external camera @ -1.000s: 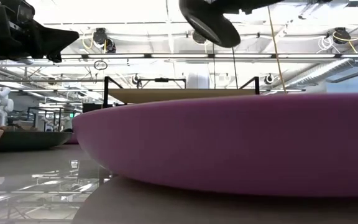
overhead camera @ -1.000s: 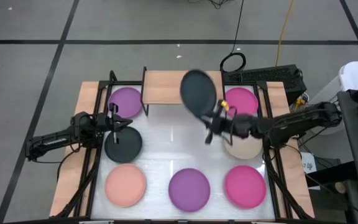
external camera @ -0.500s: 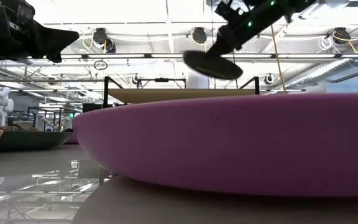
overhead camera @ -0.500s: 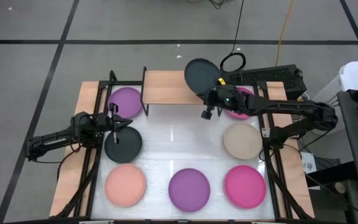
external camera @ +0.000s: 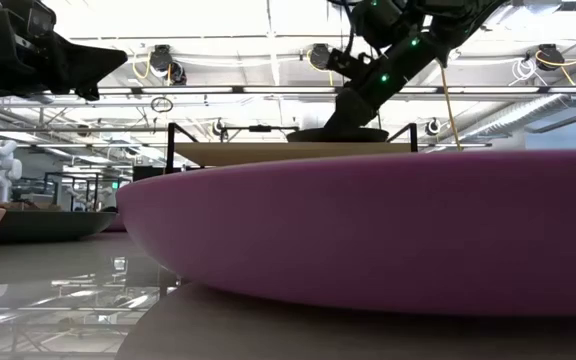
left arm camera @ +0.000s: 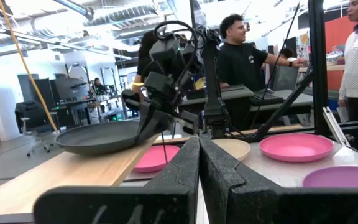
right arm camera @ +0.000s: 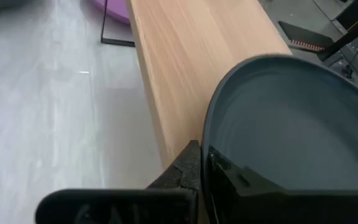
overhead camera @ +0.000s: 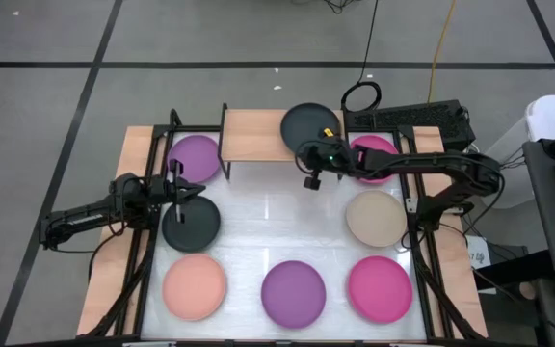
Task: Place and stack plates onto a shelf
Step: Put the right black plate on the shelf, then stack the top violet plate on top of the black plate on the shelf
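Your right gripper [overhead camera: 308,154] has its jaws pinching the near rim of a dark grey plate [overhead camera: 306,127], which sits over the right end of the shelf [overhead camera: 253,135] at the far side of the tabletop [overhead camera: 268,222]; in the low view the plate looks level and right down at the board. Your left gripper [overhead camera: 189,190] waits with jaws pressed together, holding nothing, over the far edge of a second dark plate [overhead camera: 191,224] on the left. On the tabletop you also have a purple plate [overhead camera: 197,156] left of the shelf, a magenta plate [overhead camera: 374,157] right of it, a beige plate [overhead camera: 375,217], and along the near edge a salmon plate [overhead camera: 195,285], another purple plate [overhead camera: 293,293] and another magenta plate [overhead camera: 380,287].
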You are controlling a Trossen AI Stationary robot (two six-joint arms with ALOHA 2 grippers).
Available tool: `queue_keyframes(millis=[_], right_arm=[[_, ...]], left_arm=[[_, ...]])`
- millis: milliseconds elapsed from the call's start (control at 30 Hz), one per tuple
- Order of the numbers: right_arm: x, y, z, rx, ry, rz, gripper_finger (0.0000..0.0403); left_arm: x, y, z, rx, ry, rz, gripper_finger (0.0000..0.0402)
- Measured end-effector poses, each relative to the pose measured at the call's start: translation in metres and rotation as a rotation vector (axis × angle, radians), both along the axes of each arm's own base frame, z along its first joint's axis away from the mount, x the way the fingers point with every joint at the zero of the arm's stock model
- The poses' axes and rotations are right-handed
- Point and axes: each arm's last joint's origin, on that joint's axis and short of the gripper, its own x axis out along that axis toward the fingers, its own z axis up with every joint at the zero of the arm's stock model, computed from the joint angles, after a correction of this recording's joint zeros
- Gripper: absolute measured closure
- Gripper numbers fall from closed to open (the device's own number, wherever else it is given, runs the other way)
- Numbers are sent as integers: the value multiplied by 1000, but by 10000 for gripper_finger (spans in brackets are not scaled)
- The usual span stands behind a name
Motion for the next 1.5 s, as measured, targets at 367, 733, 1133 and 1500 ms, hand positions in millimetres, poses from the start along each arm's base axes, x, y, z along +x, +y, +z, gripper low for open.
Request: queue_keyframes(millis=[367, 733, 1133, 1500], right_arm=[[0, 0, -2, 6, 12, 1, 347], [-3, 1, 4, 8, -18, -2, 287], [-30, 21, 56, -11, -206, 26, 281], [-62, 84, 84, 208, -424, 417, 282]], left_arm=[[0, 0, 0, 0, 0, 1, 387], [0, 0, 0, 0, 0, 0, 387], [0, 0, 0, 0, 0, 0, 387], [0, 0, 0, 0, 0, 0, 387]])
